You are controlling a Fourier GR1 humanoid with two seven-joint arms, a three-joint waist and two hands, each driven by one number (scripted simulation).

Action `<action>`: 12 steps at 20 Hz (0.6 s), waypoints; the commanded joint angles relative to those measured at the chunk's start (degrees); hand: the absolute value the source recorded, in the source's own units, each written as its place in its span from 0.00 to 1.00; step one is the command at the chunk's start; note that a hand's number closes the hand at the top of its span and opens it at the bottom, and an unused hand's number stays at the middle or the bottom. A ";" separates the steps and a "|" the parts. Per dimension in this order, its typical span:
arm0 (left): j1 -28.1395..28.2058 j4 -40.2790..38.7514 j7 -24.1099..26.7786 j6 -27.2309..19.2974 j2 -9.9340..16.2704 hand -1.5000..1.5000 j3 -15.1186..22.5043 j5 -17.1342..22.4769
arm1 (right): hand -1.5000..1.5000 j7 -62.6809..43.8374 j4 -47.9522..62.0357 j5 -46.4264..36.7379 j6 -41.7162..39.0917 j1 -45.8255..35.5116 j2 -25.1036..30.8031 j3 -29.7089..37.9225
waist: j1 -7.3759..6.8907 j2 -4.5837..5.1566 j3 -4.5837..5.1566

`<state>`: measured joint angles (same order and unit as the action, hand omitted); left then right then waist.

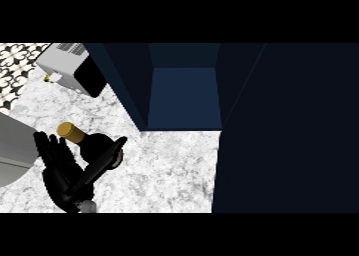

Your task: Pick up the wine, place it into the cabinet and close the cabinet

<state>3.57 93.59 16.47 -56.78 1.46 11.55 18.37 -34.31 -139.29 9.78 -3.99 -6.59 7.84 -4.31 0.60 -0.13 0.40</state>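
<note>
Grasp step in hand: left hand [64, 172], fingers [53, 150] and thumb still open around the wine [90, 142], upright on the counter [167, 170] left of the open cabinet [182, 95]. Next: lift, carry rightward inside.

A dark glass wine bottle with a gold-capped neck [84, 141] stands on the white marbled counter at about eight o'clock, its cap tipped toward ten o'clock and its body largely hidden behind black fingers. At twelve o'clock, a tall dark navy cabinet [183, 95] stands open, its blue interior bare, its broad door [293, 130] swung out toward three o'clock.
</note>
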 commanded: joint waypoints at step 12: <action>-8.53 -31.89 26.98 30.54 0.14 1.00 -10.57 17.07 | 0.00 -4.76 -9.37 5.43 -0.45 2.80 0.69 2.69 | 0.25 0.12 -0.34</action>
<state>-2.35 69.92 42.05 -31.02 1.13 1.89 35.54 -34.24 -139.74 9.74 -5.12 -5.01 7.99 -3.18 0.87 -0.22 -0.15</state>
